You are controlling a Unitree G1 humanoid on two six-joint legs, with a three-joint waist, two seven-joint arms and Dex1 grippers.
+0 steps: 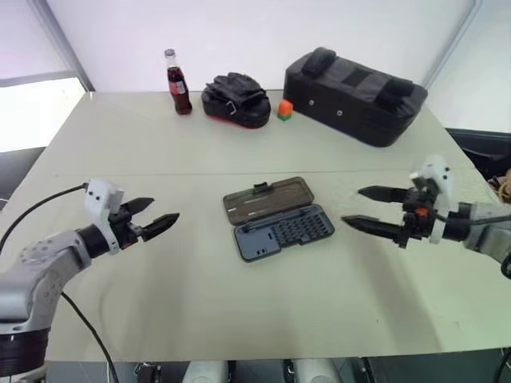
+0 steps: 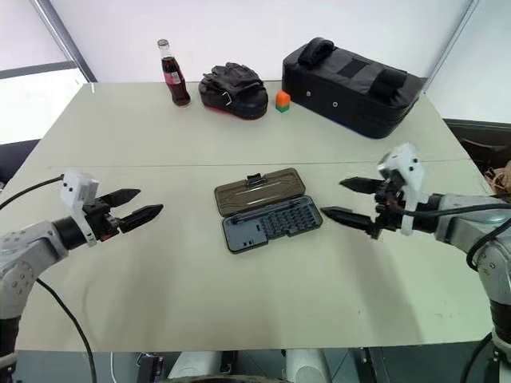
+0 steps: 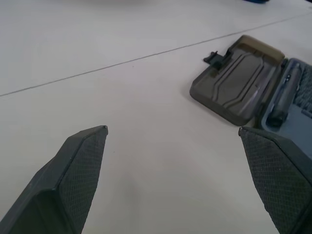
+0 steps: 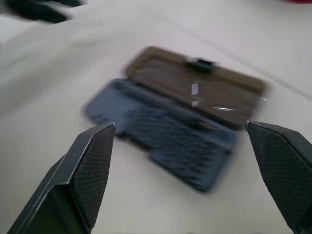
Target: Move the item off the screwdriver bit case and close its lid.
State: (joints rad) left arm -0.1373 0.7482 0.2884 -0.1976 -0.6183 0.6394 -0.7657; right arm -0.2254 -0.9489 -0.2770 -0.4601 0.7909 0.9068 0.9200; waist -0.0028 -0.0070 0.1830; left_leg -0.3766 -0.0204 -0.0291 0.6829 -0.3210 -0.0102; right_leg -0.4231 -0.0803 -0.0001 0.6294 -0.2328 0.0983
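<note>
Both end effectors are held spread and empty above the pale matte counter [image 1: 120, 303]: the left end effector [image 1: 152, 217] to the left of the screwdriver bit case [image 1: 286, 232], the right end effector [image 1: 374, 210] to its right. The slate-grey tray is seen lying open mid-counter, its smoky-brown lid [image 1: 266, 200] laid flat behind. Along the far edge, by a white wall, one cola bottle [image 1: 177, 82], one black padded bag [image 1: 353, 96] and one small orange block [image 1: 284, 109] are seen

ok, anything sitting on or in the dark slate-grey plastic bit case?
Nothing rests on the dark slate-grey plastic bit case. Its tray holds rows of small bits plus a long slot piece. The translucent smoky-brown lid lies open flat behind it. What's beneath the case is hidden.
</note>
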